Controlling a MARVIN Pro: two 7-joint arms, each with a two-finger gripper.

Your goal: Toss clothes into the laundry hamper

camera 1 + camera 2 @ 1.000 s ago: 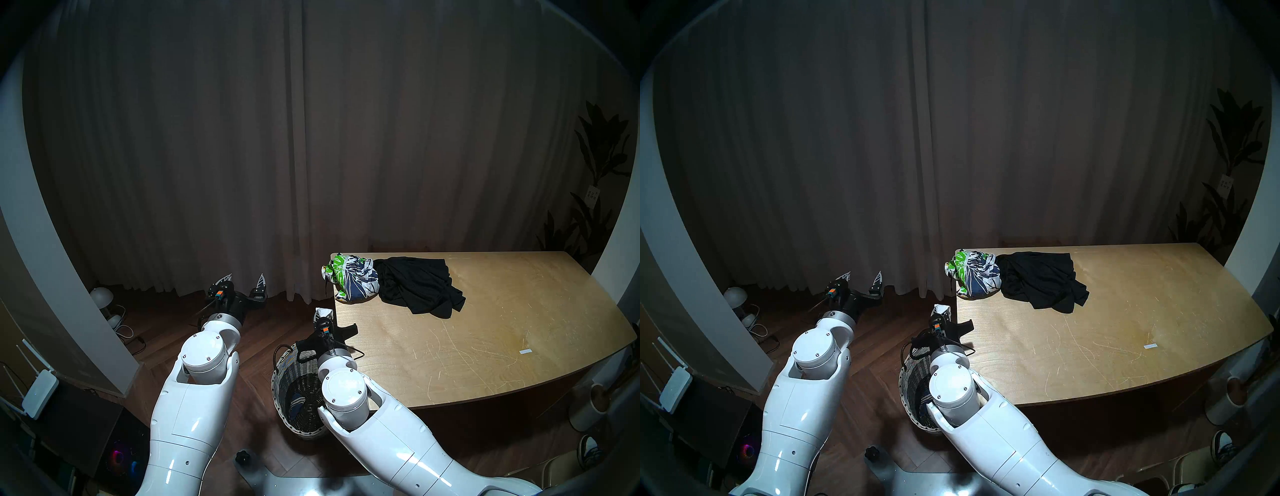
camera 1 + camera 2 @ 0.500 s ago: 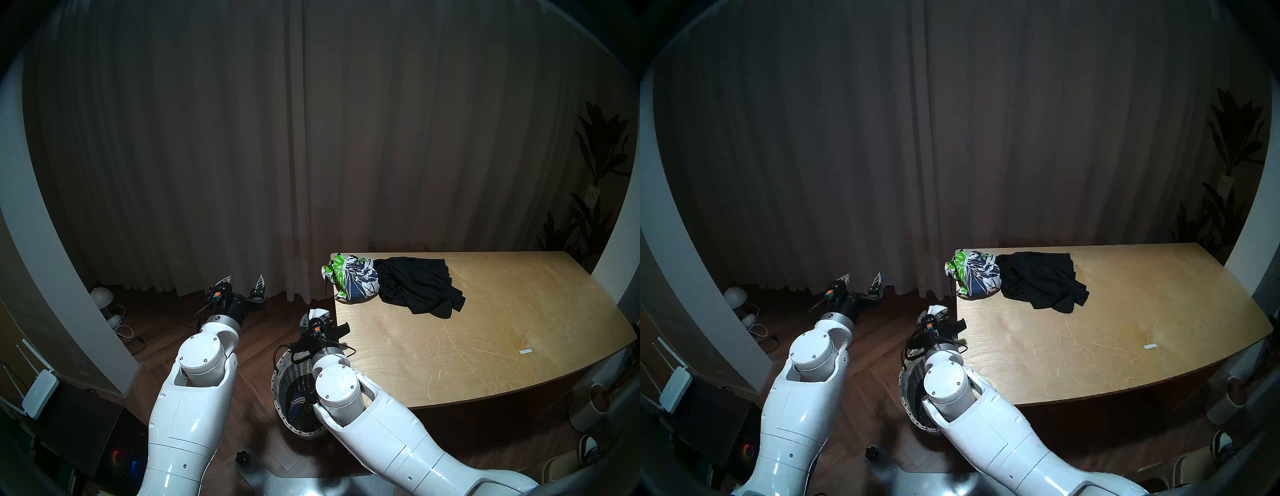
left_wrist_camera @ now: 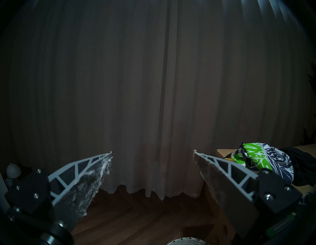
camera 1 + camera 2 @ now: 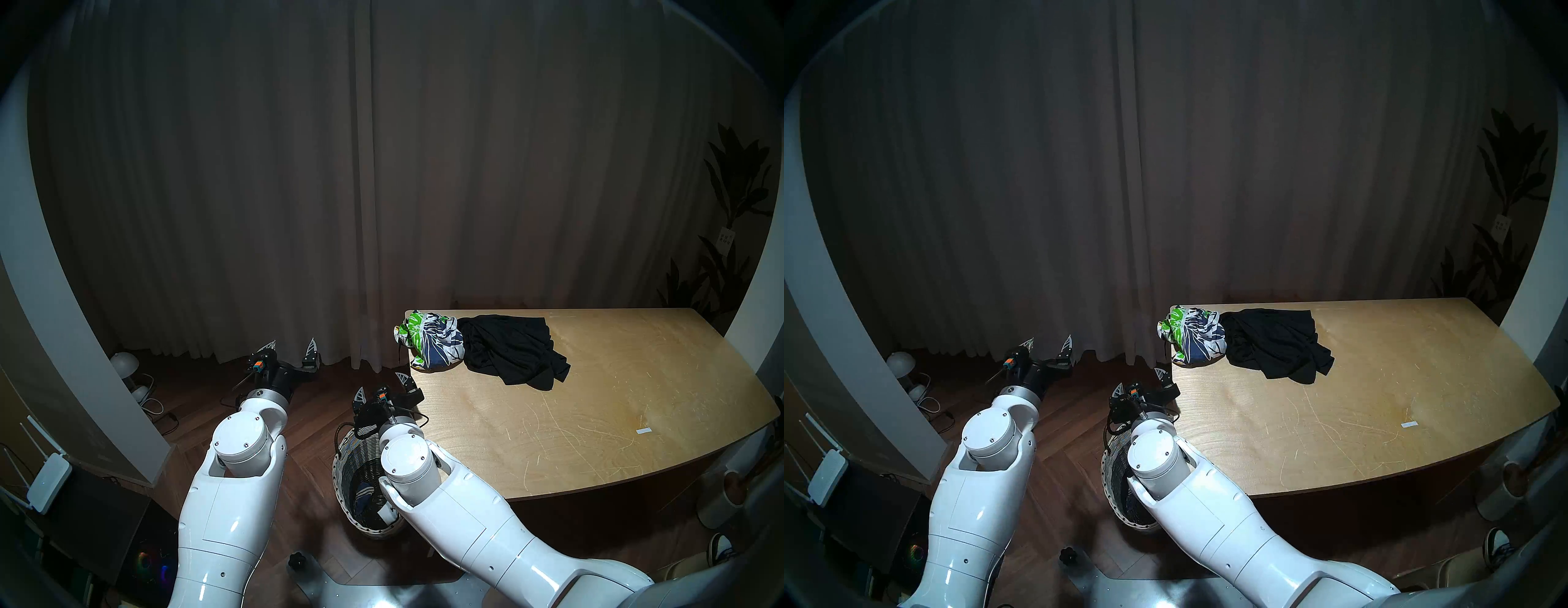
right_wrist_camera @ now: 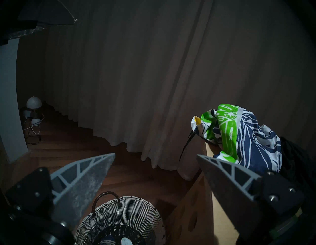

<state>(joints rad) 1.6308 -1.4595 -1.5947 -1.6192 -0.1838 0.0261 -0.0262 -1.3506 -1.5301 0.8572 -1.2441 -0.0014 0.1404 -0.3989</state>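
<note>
The wicker laundry hamper (image 4: 339, 467) stands on the floor at the table's left end, partly hidden by my right forearm. Inside it lie a navy sock with white stripes (image 4: 364, 494) and a small white garment (image 4: 386, 512), whose edge also shows in the right wrist view (image 5: 126, 241). My right gripper (image 4: 382, 386) hovers open and empty above the hamper's far rim (image 5: 119, 203). A leaf-print garment (image 4: 430, 344) and a black garment (image 4: 513, 352) lie bunched together on the table's far left corner. My left gripper (image 4: 292, 344) hangs open and empty over the floor, left of the hamper.
The wooden table (image 4: 594, 403) carries a small white slip (image 4: 643, 430) near its right edge. A long curtain (image 4: 382, 191) closes off the back. A white dome lamp (image 4: 124, 363) and cables sit on the floor at far left, beside a wall panel.
My right gripper swung left over the hamper and opened. The white garment it held has dropped into the hamper. The left arm drifted slightly left.
</note>
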